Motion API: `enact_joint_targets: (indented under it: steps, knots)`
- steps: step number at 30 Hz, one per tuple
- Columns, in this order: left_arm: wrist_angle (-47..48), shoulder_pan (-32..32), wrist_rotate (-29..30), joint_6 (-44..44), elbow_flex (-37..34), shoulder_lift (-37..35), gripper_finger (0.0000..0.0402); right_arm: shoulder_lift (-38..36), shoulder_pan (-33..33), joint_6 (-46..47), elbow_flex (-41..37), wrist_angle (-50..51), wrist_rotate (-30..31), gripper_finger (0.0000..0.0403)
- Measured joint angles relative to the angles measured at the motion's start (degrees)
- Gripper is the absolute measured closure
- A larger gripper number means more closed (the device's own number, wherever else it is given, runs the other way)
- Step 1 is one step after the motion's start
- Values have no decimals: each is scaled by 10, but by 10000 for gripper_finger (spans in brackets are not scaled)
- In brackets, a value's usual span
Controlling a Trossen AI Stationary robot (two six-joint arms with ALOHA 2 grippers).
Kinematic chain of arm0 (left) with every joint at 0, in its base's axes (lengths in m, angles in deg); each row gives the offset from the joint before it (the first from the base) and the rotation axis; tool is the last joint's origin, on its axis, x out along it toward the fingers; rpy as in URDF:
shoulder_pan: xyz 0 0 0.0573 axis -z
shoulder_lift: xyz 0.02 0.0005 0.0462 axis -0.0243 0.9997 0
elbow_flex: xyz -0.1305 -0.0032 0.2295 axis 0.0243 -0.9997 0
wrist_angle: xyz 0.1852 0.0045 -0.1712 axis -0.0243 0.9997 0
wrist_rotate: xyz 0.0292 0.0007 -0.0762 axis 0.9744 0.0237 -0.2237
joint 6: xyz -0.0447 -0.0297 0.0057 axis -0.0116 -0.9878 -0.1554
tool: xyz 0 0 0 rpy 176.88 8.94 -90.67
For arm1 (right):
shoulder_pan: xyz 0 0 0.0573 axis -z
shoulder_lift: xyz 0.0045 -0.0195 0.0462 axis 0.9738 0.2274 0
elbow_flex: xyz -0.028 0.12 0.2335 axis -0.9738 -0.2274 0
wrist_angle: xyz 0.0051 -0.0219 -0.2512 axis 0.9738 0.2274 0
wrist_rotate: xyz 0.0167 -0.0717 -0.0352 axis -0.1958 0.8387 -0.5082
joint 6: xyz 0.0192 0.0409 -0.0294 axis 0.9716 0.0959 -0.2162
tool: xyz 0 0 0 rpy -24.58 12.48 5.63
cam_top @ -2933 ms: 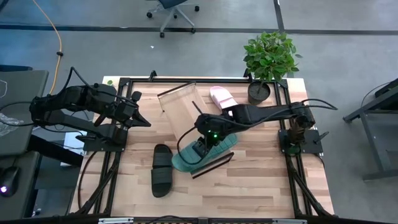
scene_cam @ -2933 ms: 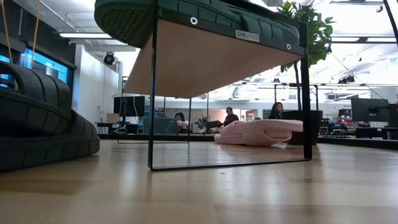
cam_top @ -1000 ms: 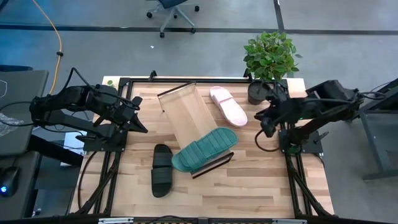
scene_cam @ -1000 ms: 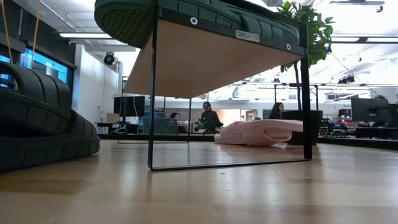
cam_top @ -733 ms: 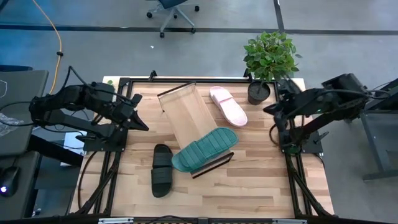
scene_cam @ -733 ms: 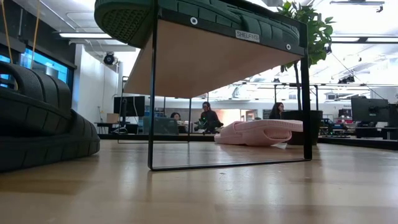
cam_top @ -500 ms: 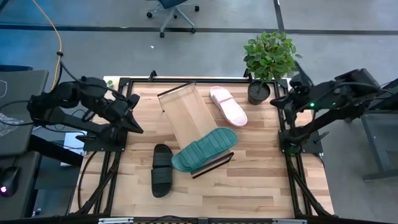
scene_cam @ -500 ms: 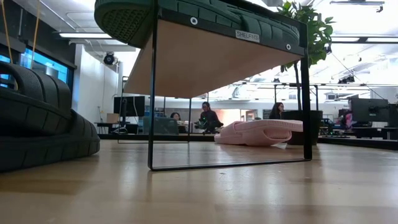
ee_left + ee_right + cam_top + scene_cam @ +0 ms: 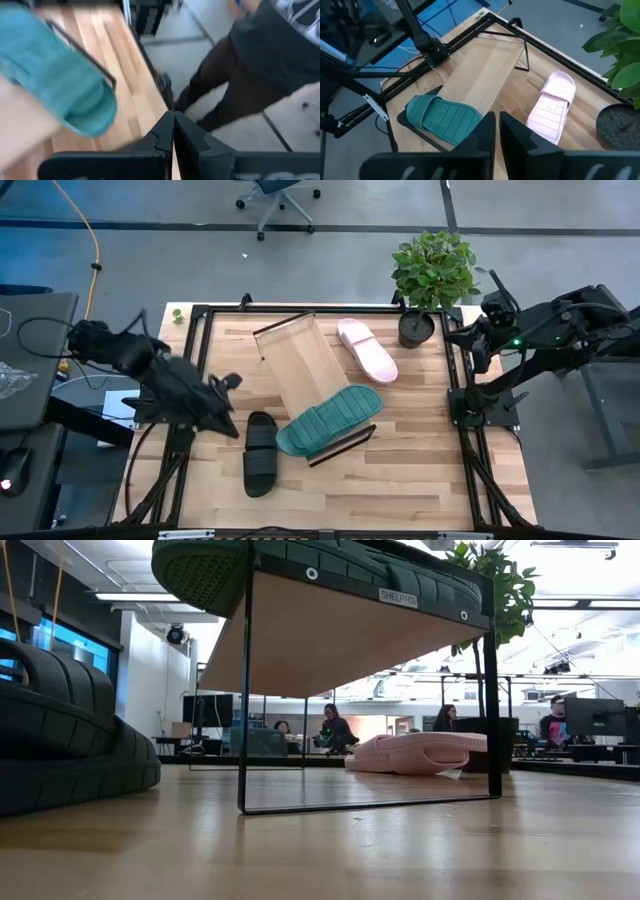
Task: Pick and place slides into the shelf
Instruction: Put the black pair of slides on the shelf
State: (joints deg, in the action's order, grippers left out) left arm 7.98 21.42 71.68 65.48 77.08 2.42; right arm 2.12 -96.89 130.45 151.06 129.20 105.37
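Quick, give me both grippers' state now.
Left gripper: shut, holding nothing, near the black slide.
Right gripper: shut, empty, pulled back off the table's right edge.

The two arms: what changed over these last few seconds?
The right gripper let go of the green slide on the shelf and pulled back beside the plant. The left gripper swung toward the black slide. The slides and shelf stayed put.
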Motion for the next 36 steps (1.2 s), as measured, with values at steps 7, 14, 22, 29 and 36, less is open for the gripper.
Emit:
enact_joint_targets:
  steps: [7, 14, 22, 29, 36]
  knots:
    - [88, 26, 27, -68, 0, 35, 401, -3, 0, -13, 0, 0, 4, 387]
    - [91, 25, 29, -56, 0, 44, 401, -3, 0, -25, 0, 0, 5, 387]
    - [100, 25, 13, -37, -41, 40, 401, -2, 0, -22, 0, 0, -4, 387]
    - [-27, 25, -19, -49, -159, -3, 401, -2, 0, -15, 0, 0, -4, 387]
    - [-106, -5, -29, -94, -283, -69, 401, -2, 0, -8, 0, 0, -5, 387]
